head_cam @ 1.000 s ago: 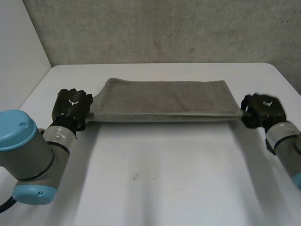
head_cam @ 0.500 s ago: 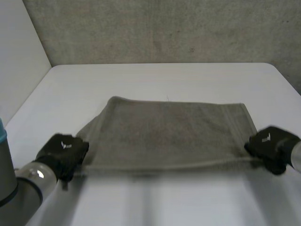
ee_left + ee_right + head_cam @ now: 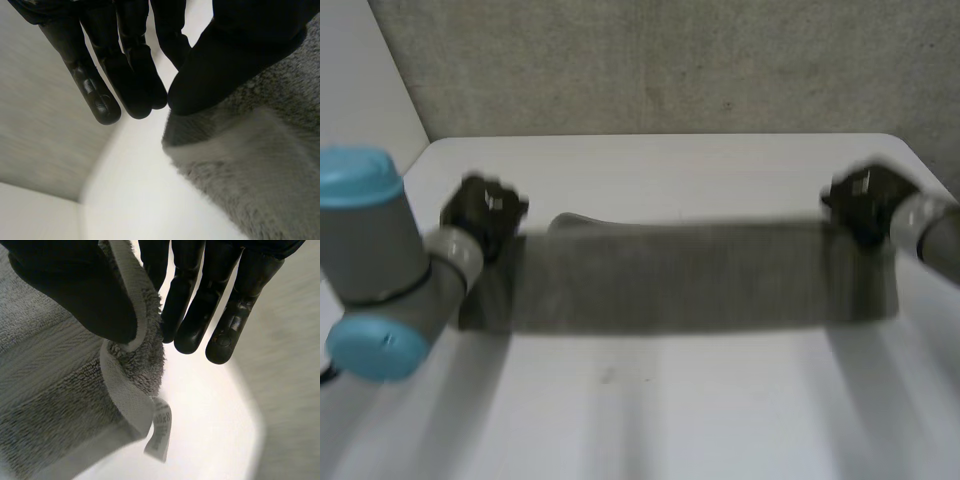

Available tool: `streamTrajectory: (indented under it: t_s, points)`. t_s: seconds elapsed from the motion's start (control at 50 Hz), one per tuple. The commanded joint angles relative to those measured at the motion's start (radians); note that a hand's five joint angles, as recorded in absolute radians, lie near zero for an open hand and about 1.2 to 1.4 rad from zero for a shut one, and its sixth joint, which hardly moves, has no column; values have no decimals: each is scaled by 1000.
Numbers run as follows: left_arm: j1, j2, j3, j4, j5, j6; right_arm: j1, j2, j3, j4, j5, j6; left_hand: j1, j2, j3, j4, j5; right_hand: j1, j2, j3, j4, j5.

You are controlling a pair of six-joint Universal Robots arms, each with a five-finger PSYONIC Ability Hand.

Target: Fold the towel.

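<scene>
Head view: the towel (image 3: 680, 275) is shown stretched as a long band above the white table (image 3: 650, 410), one end pinched by the left hand (image 3: 485, 208), the other by the right hand (image 3: 860, 195). Its lower edge is blurred, so contact with the table cannot be judged. In the right wrist view a hemmed edge is clamped between thumb and fingers (image 3: 192, 315) — a small label (image 3: 160, 432) hangs below. A grey wall (image 3: 650, 60) is seen behind.

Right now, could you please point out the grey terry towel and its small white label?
grey terry towel (image 3: 680, 280): head view, middle of the cloth.
small white label (image 3: 161, 429): right wrist view, its flat face.
</scene>
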Motion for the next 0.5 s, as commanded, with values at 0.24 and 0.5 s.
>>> streamTrajectory:
  t_s: [0.24,0.5]
  points:
    - [0,24,505,405,-2,-163,18,-139,-142,-657,30,260,189,177,179,178,189,433,226,207,204,237]
    - [21,66,-87,432,21,-176,15,-55,91,-451,-175,245,189,177,179,178,189,433,226,207,204,237]
